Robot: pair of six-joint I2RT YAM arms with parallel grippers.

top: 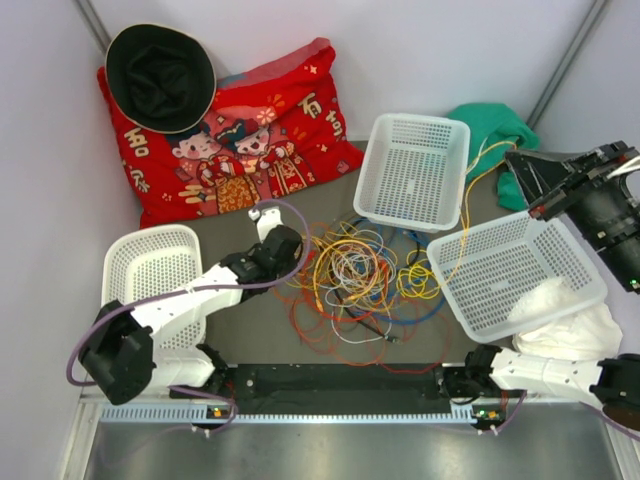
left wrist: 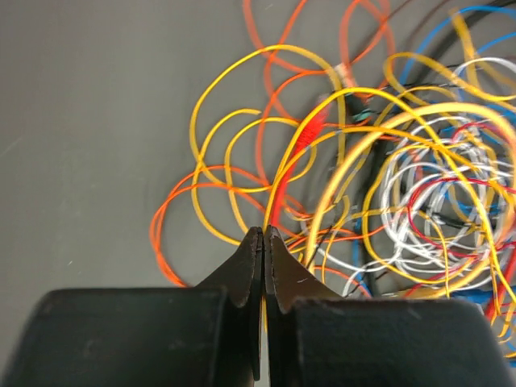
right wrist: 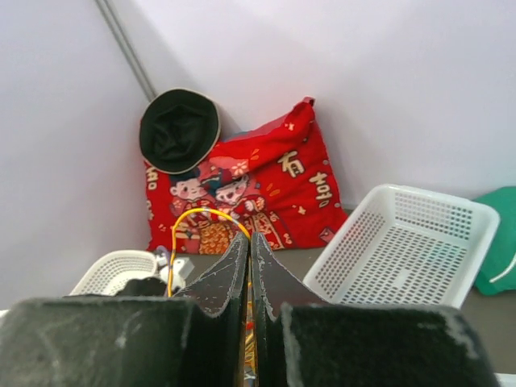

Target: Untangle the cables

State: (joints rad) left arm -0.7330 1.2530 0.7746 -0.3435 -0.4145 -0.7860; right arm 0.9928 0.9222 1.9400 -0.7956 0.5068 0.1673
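The cables [top: 355, 275] lie in a tangled heap of yellow, orange, red, white, blue and black loops on the dark table, in front of my left arm. My left gripper [top: 300, 262] is at the heap's left edge. In the left wrist view its jaws [left wrist: 264, 231] are shut on a yellow cable [left wrist: 282, 181] that rises out of the heap [left wrist: 419, 185]. My right gripper [top: 514, 160] is raised at the far right, shut on another yellow cable [top: 463, 205] that runs down over a basket to the heap. That cable loops out of the shut jaws [right wrist: 249, 236] in the right wrist view [right wrist: 197, 213].
Three white mesh baskets stand around the heap: one at the back [top: 415, 170], one at the right [top: 500, 270], one at the left [top: 150, 265]. A red cushion [top: 250, 140] with a black hat [top: 160, 75] lies far left. A green cloth [top: 495, 122] and a white cloth [top: 565, 325] lie on the right.
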